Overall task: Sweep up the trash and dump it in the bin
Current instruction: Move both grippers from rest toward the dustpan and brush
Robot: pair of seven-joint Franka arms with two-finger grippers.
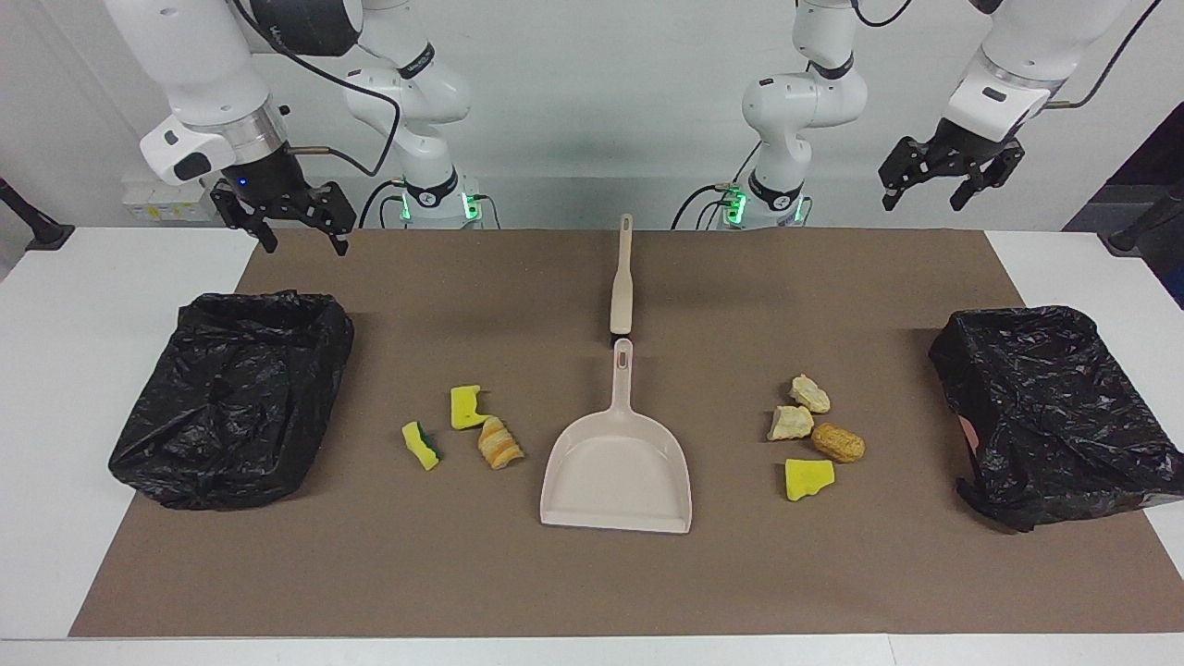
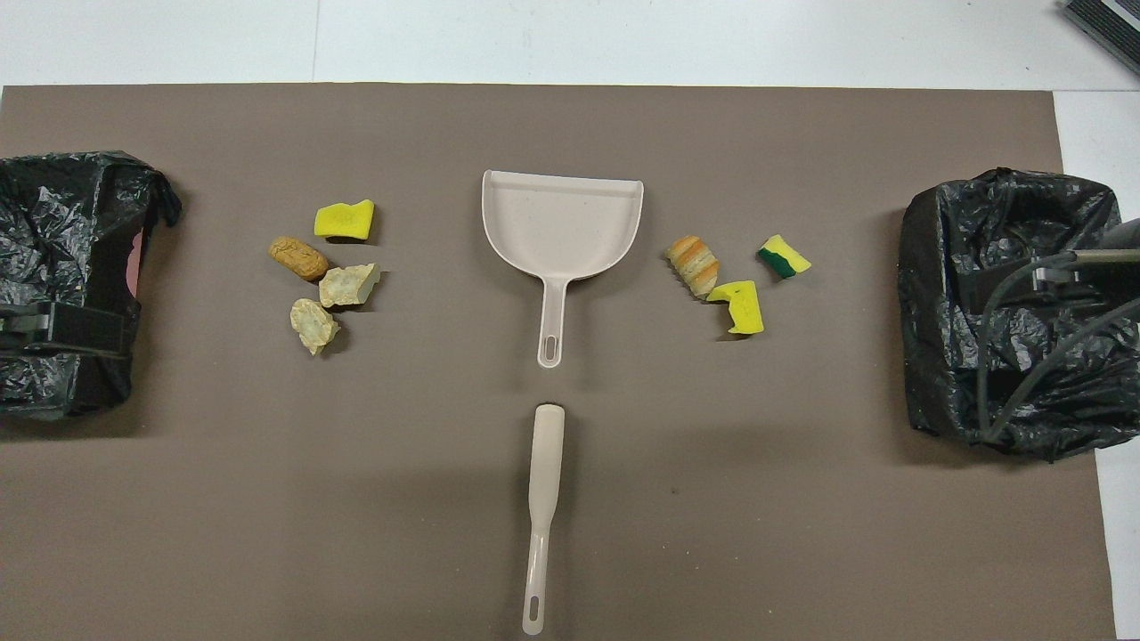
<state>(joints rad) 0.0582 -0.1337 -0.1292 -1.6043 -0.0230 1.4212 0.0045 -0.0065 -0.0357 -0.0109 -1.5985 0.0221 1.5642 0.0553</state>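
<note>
Both grippers, left (image 1: 953,180) and right (image 1: 282,217), hang spread, seemingly equally near the brush (image 1: 622,277), its long axis pointing toward the robots

A brown mat (image 1: 592,573) covers the middle of the white table (image 1: 83,370). At the frame's centre lies a beige dustpan (image 1: 617,472), its handle pointing up the frame toward a beige brush (image 1: 622,277) lying just above it. Left of the dustpan sit two yellow sponge pieces (image 1: 467,407) and a striped bread lump (image 1: 499,443); to its right lie two cream chunks (image 1: 809,393), a brown lump (image 1: 838,443) and another yellow sponge (image 1: 807,478). Black-bagged bins stand at mid-left (image 1: 231,398) and mid-right (image 1: 1050,416). The right gripper (image 1: 294,227) hangs open at upper left, the left gripper (image 1: 934,185) open at upper right.
</note>
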